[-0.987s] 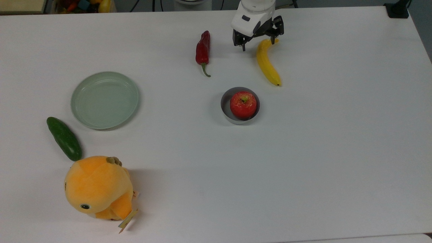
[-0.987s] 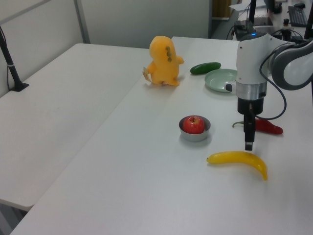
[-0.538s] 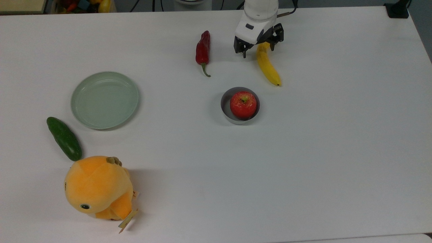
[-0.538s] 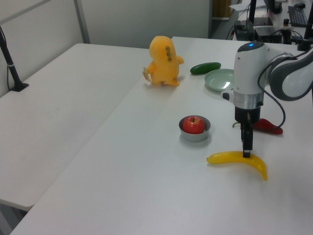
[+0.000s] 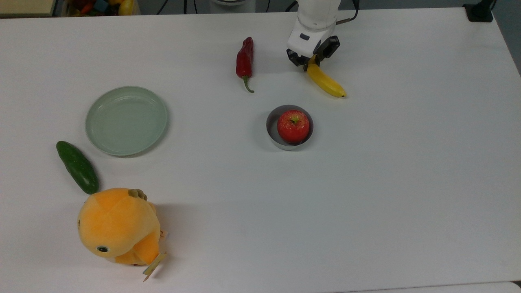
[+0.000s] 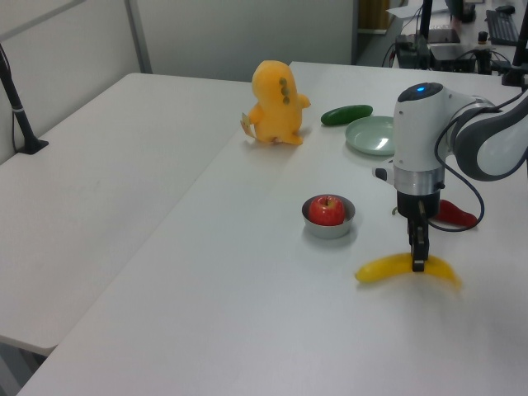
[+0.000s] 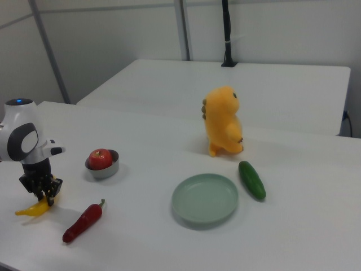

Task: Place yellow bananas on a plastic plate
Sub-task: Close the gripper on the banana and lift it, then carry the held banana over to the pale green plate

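1. The yellow banana (image 5: pixel 327 81) lies on the white table (image 5: pixel 366 183) at one o'clock of the apple bowl (image 5: pixel 289 127).
2. The gripper (image 5: pixel 312 62) pinches its middle.
3. Grasping step; next, lift and carry to the mint plate (image 5: pixel 126 120) at eight o'clock.

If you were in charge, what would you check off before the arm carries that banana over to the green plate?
1. Fingers closed around the banana, near the middle: ok.
2. Grip centred so it won't swing: ok, about the same length sticks out to each side.
3. Banana lifted off the table: not yet.
4. Plate free to receive it: ok.
5. Way across: chili pepper and bowl with the apple lie between, so go high: cannot tell.
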Available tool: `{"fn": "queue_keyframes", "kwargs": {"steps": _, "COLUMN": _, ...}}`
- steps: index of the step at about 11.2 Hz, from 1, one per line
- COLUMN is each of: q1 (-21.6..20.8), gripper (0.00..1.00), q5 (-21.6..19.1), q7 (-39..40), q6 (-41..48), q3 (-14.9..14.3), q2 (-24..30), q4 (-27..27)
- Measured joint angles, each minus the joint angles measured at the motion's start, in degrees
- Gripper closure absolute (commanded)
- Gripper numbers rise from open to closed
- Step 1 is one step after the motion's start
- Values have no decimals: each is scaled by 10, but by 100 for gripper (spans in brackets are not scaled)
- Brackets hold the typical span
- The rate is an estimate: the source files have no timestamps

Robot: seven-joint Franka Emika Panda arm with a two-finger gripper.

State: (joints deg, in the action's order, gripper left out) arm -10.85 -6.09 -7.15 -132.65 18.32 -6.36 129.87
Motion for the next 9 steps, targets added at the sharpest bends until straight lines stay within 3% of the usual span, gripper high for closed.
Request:
{"fn": "queue_keyframes", "kwargs": {"steps": 6, "q1": 2, "gripper": 100, "q5": 0, "q7": -18, "q6": 12, "q3": 0, "q2": 7, "q4": -4}}
{"fn": "queue_keyframes", "kwargs": {"steps": 9, "q1": 12, "gripper": 100, "q5": 0, "q7": -21, "q6": 110, "q3": 0, "q2": 44, "q4": -44}}
